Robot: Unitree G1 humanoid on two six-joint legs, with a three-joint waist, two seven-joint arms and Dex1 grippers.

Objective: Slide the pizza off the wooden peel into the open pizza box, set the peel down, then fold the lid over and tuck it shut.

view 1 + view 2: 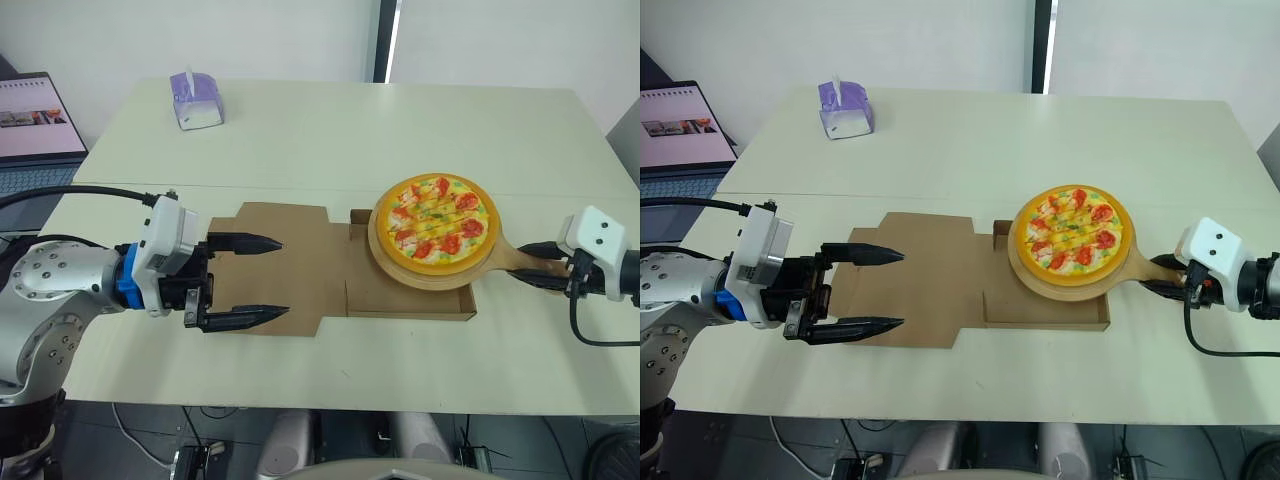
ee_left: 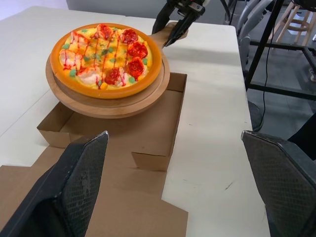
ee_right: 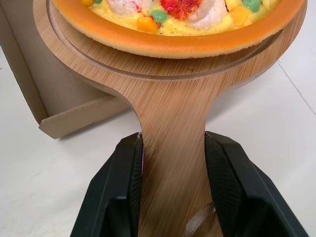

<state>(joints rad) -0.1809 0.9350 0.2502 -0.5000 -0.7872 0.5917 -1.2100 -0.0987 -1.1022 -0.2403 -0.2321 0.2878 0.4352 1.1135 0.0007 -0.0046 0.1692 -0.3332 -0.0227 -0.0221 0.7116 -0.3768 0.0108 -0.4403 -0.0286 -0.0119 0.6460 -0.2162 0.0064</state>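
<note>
Lower left, the left gripper point(image 1: 283, 277) hangs wide open over the flat lid point(image 1: 300, 262). Right of centre, the right gripper point(image 1: 540, 266) clamps the handle of the peel point(image 1: 508, 257), with the pizza point(image 1: 437, 222) on it above the box point(image 1: 400, 300). The sliding step appears to be in hand; next likely calls for tilting the peel.

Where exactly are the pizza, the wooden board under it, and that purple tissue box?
pizza point(image 1: 437, 222), left eye view, middle of its topping.
wooden board point(image 3: 170, 113), right wrist view, where the handle widens into the round part.
tissue box point(image 1: 847, 112), right eye view, middle of the box.
</note>
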